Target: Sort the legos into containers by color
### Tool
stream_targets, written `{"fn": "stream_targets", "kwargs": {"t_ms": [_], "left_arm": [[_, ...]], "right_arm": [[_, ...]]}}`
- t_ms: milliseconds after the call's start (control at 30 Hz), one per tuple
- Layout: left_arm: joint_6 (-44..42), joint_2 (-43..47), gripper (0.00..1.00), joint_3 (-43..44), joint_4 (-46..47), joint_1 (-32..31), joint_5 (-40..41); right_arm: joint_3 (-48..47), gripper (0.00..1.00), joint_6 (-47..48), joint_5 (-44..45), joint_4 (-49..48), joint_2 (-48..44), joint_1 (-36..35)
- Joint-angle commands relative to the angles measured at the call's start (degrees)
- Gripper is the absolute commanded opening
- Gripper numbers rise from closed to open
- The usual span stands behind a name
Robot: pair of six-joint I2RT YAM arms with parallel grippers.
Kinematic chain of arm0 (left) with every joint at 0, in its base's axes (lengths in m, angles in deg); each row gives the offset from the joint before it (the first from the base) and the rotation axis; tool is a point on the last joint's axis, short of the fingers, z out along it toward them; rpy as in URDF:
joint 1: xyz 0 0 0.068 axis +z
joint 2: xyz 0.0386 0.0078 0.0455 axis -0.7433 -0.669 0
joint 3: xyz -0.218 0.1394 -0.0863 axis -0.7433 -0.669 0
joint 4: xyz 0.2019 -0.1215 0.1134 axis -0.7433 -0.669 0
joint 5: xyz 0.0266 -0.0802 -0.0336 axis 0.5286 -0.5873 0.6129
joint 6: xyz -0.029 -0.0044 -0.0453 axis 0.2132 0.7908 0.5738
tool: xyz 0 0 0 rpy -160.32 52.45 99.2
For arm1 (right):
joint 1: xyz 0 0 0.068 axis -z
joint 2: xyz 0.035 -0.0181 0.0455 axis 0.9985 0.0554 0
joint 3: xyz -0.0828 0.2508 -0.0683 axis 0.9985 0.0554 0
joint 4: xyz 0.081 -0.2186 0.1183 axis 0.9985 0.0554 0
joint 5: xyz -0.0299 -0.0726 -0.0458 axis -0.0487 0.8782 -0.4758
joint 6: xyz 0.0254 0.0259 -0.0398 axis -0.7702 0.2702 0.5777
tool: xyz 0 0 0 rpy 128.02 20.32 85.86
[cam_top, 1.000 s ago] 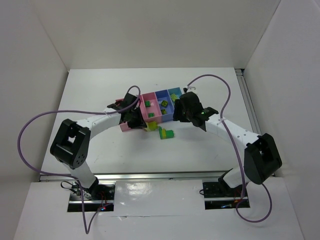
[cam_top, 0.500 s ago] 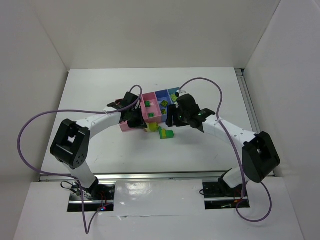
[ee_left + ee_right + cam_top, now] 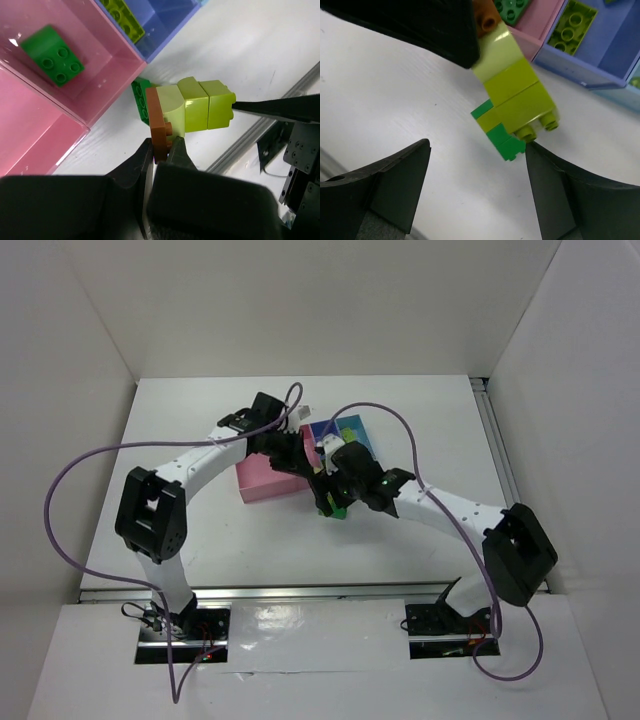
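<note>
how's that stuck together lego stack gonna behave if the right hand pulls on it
Probably stiff and light: the stack is hard plastic bricks. The left hand pinches only the thin brown brick at one end, so it may pivot or slip. It will likely snap apart at a seam rather than bend once the open right hand grips.

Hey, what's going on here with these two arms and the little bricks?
The left gripper is shut on a brown brick at one end of a joined lime stack, right beside the tray. The right gripper is open, a finger on either side of the stack's other end, probably about to pull it apart. Sorted already: a green brick in a pink compartment and a lime brick in a blue one.
</note>
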Motion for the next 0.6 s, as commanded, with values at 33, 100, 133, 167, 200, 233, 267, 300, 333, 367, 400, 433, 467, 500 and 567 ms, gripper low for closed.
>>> {"fn": "stream_targets", "kwargs": {"t_ms": [33, 100, 133, 167, 200, 233, 267, 300, 333, 367, 400, 433, 467, 500, 567], "left_arm": [[-4.9, -2.33, 0.0, 1.68, -4.99, 0.73, -6.86], [-6.13, -2.86, 0.0, 1.68, -5.6, 0.73, -7.65], [-6.13, -2.86, 0.0, 2.2, -6.12, 0.73, -7.66], [-6.13, -2.86, 0.0, 2.21, -6.13, 0.73, -7.66], [-6.83, -2.86, 0.0, 2.21, -6.74, 0.73, -7.66], [-6.84, -2.86, 0.0, 2.21, -6.75, 0.73, -7.66], [-7.53, -2.86, 0.0, 2.73, -6.75, 0.73, -8.27], [-7.54, -2.86, 0.0, 2.73, -7.27, 0.73, -8.27], [-8.24, -2.86, 0.0, 3.34, -7.97, 0.73, -8.88], [-8.76, -2.86, 0.0, 3.35, -7.98, 0.73, -8.89], [-8.77, -2.86, 0.0, 3.35, -8.67, 0.73, -8.89], [-8.77, -2.86, 0.0, 3.87, -8.68, 0.73, -8.89], [-8.77, -2.86, 0.0, 3.88, -8.68, 0.73, -9.41], [-8.77, -2.86, 0.0, 3.88, -8.68, 1.26, -9.41], [-8.77, -2.34, 0.0, 3.88, -8.68, 1.26, -9.41]], "right_arm": [[3.89, 0.84, 9.48, 7.88, -7.38, -4.25, -2.96], [7.58, 0.84, 11.15, 8.41, -11.95, -8.82, -3.57], [8.46, 0.84, 11.77, 8.41, -12.66, -11.19, -3.57], [9.08, 0.84, 12.38, 8.41, -12.66, -11.91, -3.57], [9.09, 0.84, 13.08, 9.2, -12.66, -12.44, -3.57], [9.09, 0.84, 13.09, 9.2, -12.66, -12.96, -3.57], [9.09, 0.84, 14.31, 9.81, -12.66, -12.97, -3.57], [9.09, 0.84, 14.32, 9.21, -12.66, -12.97, -3.57], [9.61, 0.84, 15.37, 8.42, -13.27, -12.97, -3.57], [9.62, 0.85, 16.16, 6.67, -14.59, -12.97, -3.57], [9.62, 0.85, 16.17, 6.05, -15.21, -12.97, -3.57], [9.62, 0.85, 16.69, 5.26, -15.74, -11.66, -3.57], [9.62, 0.85, 17.22, 3.86, -16.35, -11.04, -3.57], [9.62, 0.85, 17.22, 3.15, -16.36, -10.25, -3.57], [9.0, 0.85, 17.83, 0.87, -18.19, -8.4, -3.57]]}}
